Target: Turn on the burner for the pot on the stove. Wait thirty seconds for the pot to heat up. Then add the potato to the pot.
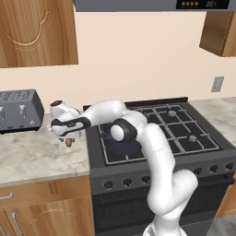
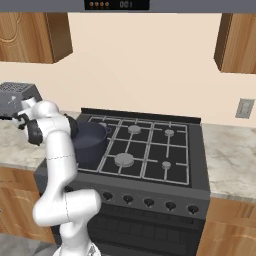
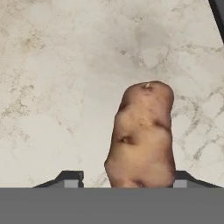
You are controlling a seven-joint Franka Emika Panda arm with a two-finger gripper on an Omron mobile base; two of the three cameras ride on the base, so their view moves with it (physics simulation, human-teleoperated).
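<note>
Arm reached left from the base, over the stove (image 1: pixel 184 138) edge, with the gripper (image 1: pixel 67 139) held low over the marble table (image 1: pixel 37 156) just left of the stove. In the left base view the hand was tipped down toward the table, and a small brown piece, the potato (image 1: pixel 69 142), showed directly beneath it.

Hand view: potato (image 3: pixel 142 135) lay on the table (image 3: pixel 57 87), long axis running up the frame, its lower end between the two dark finger tips. One fingertip (image 3: pixel 70 177) stood off the potato's left side with a clear gap; the other sat at its right side, close or touching, cannot tell which. Jaws were apart, bracketing the potato; whether they had clamped on it could not be told. Potato appeared to rest on the table.

Pot (image 2: pixel 90 145) sat on the front left burner, dark blue-grey, partly hidden behind the arm in both base views. Pot and potato were apart, with the stove edge between them.

Toaster (image 1: pixel 18 110) stood at the back of the table, left of the gripper. Knobs (image 2: pixel 150 202) ran along the stove front.
</note>
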